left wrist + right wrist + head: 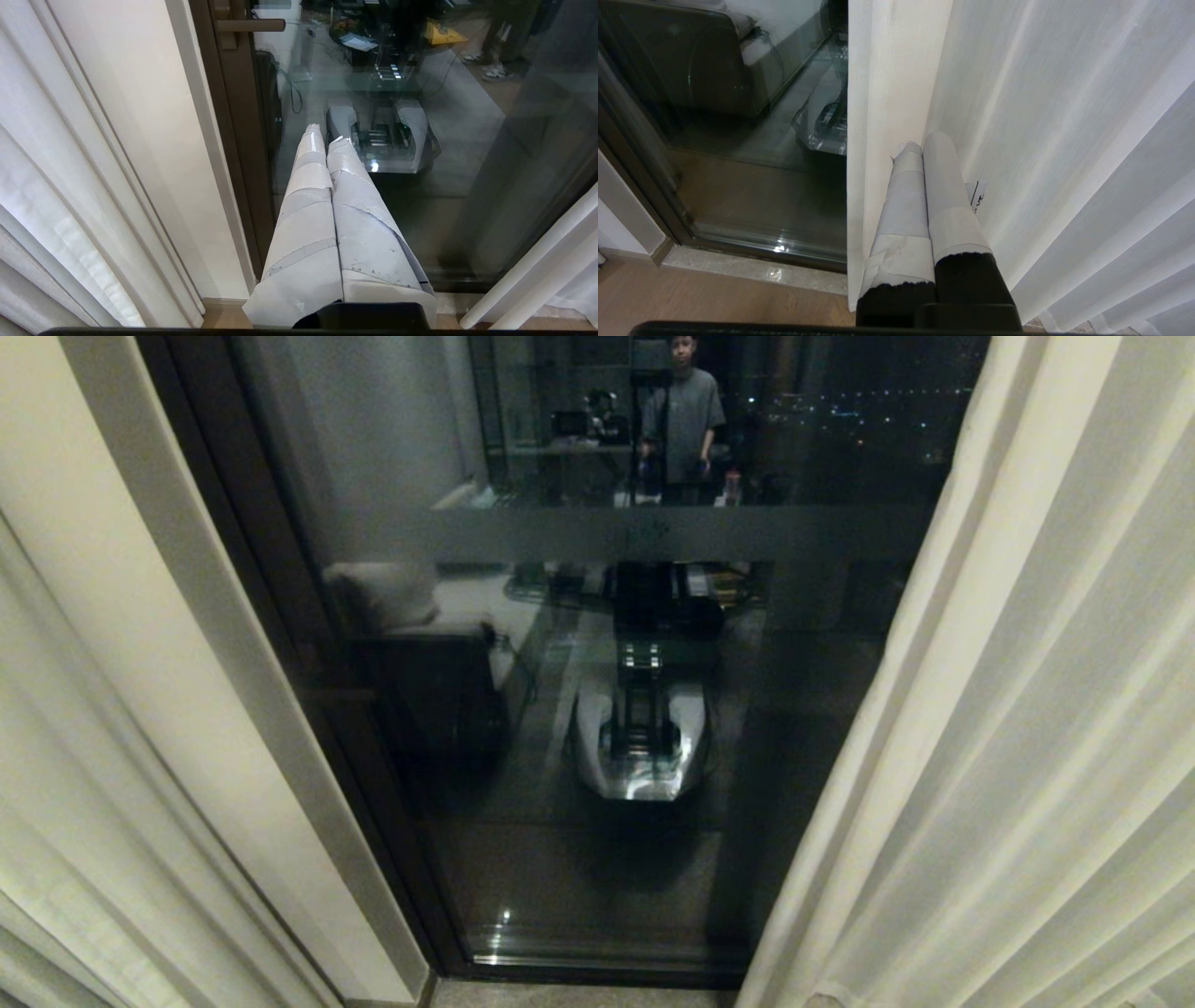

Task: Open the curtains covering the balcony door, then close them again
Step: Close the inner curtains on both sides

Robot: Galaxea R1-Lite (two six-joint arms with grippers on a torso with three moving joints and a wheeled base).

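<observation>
Head view: the curtains (1008, 737) hang parted either side of the balcony door (597, 709), glass exposed. Left wrist view: the left hand (324, 133), pressed together, points at the glass. Right wrist view: the right hand (922, 142), pressed together, empty, sits against the right panel's edge.

No text, brand or number can be read anywhere. A small white tag (978, 193) by the right curtain bears dark marks, too small to make out.
</observation>
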